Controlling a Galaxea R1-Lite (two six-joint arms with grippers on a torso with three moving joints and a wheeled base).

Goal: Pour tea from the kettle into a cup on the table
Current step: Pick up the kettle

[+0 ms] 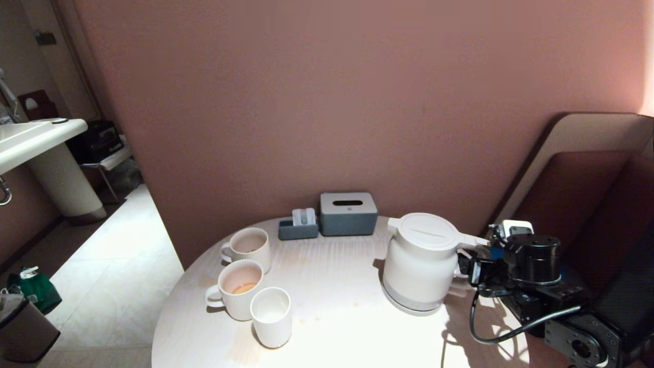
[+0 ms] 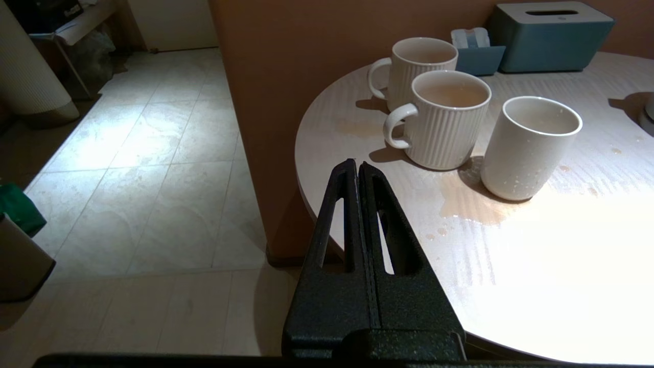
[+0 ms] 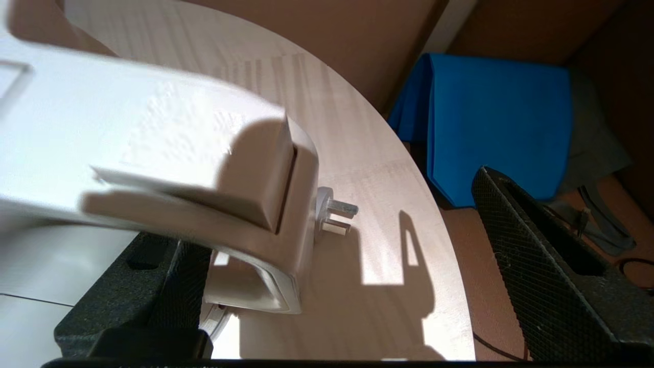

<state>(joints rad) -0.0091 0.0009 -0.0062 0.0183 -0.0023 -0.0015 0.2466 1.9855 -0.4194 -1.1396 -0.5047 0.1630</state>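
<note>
**Open pincer straddles kettle handle**

The kettle (image 1: 421, 260) stands on its base at the right side of the desk (image 1: 332, 286), handle (image 3: 204, 168) jutting toward the right pincer (image 3: 332, 286). That pincer gapes wide, one finger beneath the handle, the other well clear, nothing grasped. The cup (image 1: 271, 316) waits across the desk. The left pincer (image 2: 358, 174), clenched empty, hangs off the desk's edge.

Hard light glares off the table (image 1: 347, 327) near edge, casts crisp shadows, while the kettle (image 3: 153, 148) handle blurs close-up.
</note>
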